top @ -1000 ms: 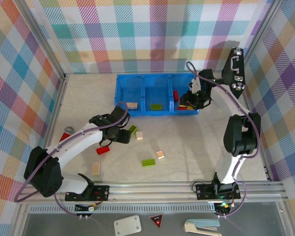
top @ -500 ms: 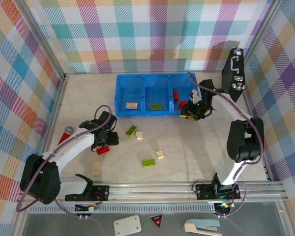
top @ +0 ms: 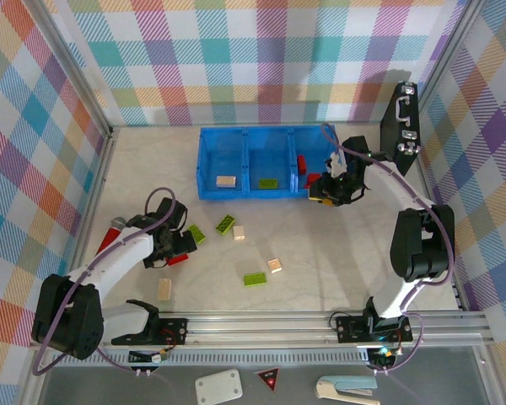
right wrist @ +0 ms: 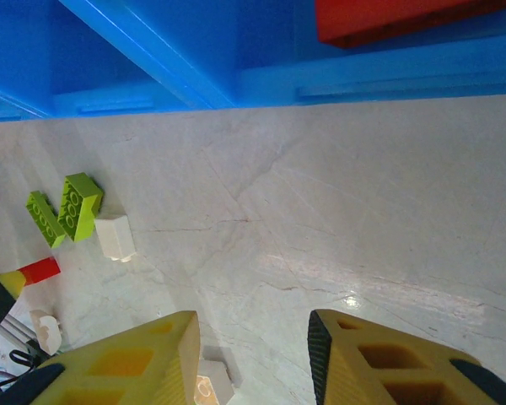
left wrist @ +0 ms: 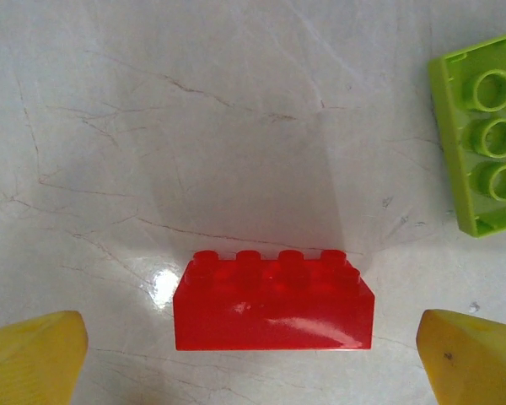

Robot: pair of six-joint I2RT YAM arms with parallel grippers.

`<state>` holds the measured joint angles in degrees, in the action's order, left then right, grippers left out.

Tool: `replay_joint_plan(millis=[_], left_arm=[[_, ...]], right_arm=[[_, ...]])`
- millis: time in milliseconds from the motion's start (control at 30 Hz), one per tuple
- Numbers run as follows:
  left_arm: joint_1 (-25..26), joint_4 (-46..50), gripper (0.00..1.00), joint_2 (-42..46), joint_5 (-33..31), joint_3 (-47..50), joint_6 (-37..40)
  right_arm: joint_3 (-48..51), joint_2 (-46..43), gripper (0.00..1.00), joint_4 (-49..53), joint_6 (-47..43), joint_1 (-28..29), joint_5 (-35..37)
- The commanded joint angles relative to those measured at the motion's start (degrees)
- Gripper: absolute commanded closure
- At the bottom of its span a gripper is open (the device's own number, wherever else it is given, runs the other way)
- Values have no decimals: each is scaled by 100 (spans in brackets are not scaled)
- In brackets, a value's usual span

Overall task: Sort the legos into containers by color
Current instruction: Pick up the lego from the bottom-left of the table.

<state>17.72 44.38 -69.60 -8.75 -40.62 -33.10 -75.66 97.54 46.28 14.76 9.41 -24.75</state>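
Observation:
A red lego [left wrist: 274,299] lies on the table between the wide-spread yellow fingers [left wrist: 34,359] of my left gripper [left wrist: 253,371], which is open and not touching it. From above, that gripper [top: 175,250] hovers over the red lego [top: 180,259] at the left. The blue container tray [top: 270,196] holds a tan lego [top: 226,180], a green one [top: 268,182] and two red ones [top: 302,162], each color in its own compartment. My right gripper [top: 325,191] sits at the tray's front right corner. Its jaws [right wrist: 253,354] are open over bare table.
Loose legos lie between the arms: green [top: 198,234], green [top: 226,224], tan [top: 239,232], tan [top: 275,265], green [top: 255,278], tan [top: 164,289]. A red stick with a grey tip [top: 114,226] lies left of my left arm. A black case [top: 402,122] stands at the back right.
My left gripper moved left and nearer, away from the tray, and opened wide over the red lego. My right gripper drew back from the tray's right compartment to its front edge.

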Motion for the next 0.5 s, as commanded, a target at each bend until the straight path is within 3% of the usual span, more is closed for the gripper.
replay_joint_plan(millis=[0,467], left_arm=[[-99,-194,2,-100,311,125,13],[-154,-518,14,-625,626,155,251]], right_arm=[[82,-226,60,32,35,-1,-119],[95,-302,60,65,127,0,-109]])
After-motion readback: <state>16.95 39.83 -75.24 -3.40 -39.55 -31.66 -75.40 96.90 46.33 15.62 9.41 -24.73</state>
